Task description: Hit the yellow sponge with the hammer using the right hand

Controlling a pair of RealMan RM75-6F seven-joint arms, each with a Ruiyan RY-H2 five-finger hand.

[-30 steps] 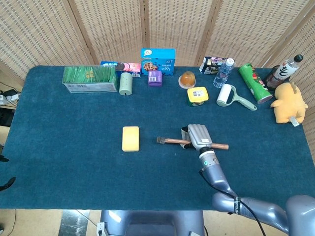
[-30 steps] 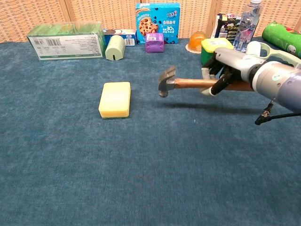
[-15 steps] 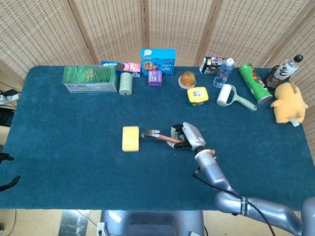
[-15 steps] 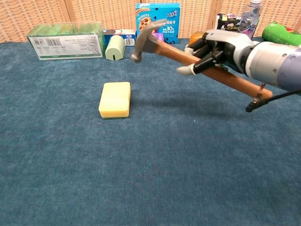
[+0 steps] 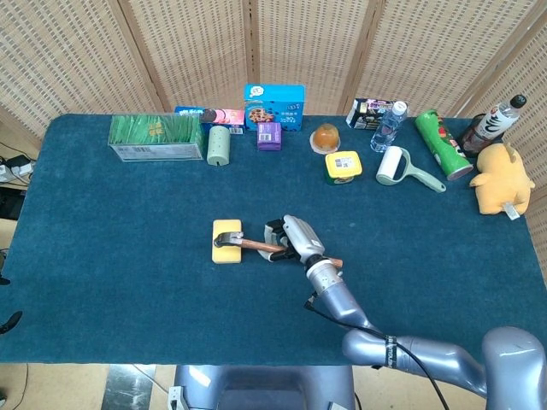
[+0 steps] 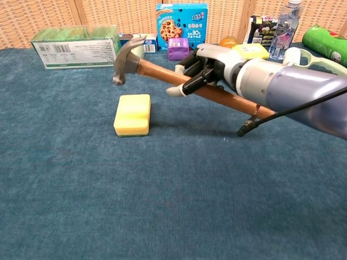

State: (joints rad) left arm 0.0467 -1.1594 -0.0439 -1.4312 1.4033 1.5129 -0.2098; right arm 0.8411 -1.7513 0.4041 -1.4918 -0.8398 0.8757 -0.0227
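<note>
The yellow sponge [image 5: 224, 249] [image 6: 133, 114] lies flat on the blue cloth, left of centre. My right hand [image 5: 293, 238] [image 6: 203, 66] grips the wooden handle of the hammer [image 5: 246, 243] [image 6: 179, 79]. The handle slopes up to the left, and the metal head [image 6: 126, 57] hangs in the air above the sponge, clear of it in the chest view. In the head view the head [image 5: 227, 238] overlaps the sponge's top. My left hand's fingertips show at the left edge of the head view.
Along the back edge stand a green box [image 5: 155, 137], a pale green roll [image 5: 219, 145], a cookie box [image 5: 274, 105], a purple box [image 5: 268, 135], a yellow tub [image 5: 343, 167], a bottle [image 5: 387, 125], a lint roller [image 5: 394, 166], a green can [image 5: 442, 143] and a plush toy [image 5: 501, 178].
My right hand has swept left with the hammer, from right of the sponge to over it. The hammer head rose from near the cloth and now hangs above the sponge.
</note>
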